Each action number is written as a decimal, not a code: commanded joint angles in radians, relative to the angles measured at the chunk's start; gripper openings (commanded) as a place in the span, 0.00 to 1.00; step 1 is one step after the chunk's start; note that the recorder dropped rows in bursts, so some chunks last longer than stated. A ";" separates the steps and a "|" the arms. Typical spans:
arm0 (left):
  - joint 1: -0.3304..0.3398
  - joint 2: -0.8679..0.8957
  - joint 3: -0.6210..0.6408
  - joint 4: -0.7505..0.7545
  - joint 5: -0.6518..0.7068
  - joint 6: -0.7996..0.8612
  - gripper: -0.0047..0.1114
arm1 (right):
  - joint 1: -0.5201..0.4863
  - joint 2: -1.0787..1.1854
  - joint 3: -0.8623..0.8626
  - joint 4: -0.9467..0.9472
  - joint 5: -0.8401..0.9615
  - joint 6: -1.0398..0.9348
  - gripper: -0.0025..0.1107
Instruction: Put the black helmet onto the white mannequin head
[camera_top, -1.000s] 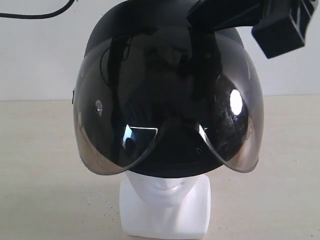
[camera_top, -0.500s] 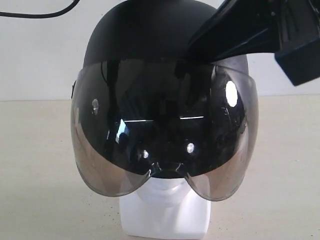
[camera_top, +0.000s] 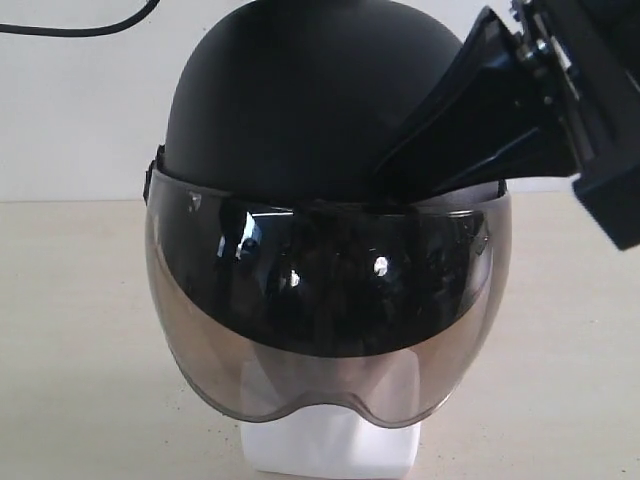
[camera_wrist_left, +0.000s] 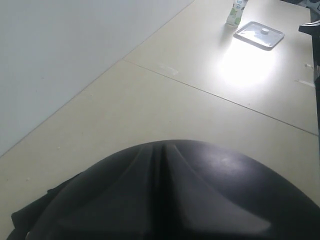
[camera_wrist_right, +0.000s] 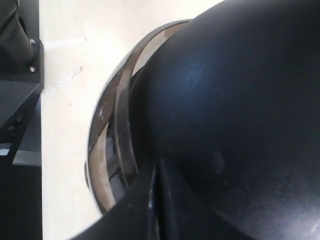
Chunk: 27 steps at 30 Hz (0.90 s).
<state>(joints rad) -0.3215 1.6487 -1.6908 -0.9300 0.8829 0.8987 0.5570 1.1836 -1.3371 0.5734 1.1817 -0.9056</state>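
Noting the pale bench (camera_top: 70, 350) with a black cable (camera_top: 70, 30) looped against the wall, upper left. In the left wrist view a white tray (camera_wrist_left: 260, 35) and a small bottle (camera_wrist_left: 235, 12) sit far off. The black helmet (camera_top: 300, 110) sits over the white mannequin head (camera_top: 330, 455). Its smoky visor (camera_top: 330, 350) blocks the face, so only the neck base shows. Slanting down from upper right, the right gripper (camera_top: 400, 175) has its fingers (camera_wrist_right: 135, 205) pressed to a thin seam. The tips are at the helmet's brow edge; any hold on the rim is not discernible. Over the helmet, the left gripper (camera_wrist_left: 162, 150) is blurred, fingers apparently closed on nothing.
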 joint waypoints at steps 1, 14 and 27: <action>0.001 0.021 0.012 0.048 0.037 -0.010 0.08 | 0.002 0.004 0.060 0.002 -0.008 -0.017 0.02; 0.001 0.021 0.012 0.044 0.022 -0.010 0.08 | 0.002 0.004 0.104 0.018 -0.009 -0.023 0.02; 0.001 0.021 0.012 0.044 0.022 -0.010 0.08 | 0.002 0.004 0.104 0.019 0.007 -0.018 0.02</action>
<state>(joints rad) -0.3215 1.6487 -1.6908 -0.9359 0.8777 0.8951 0.5592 1.1851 -1.2359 0.6108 1.1928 -0.9217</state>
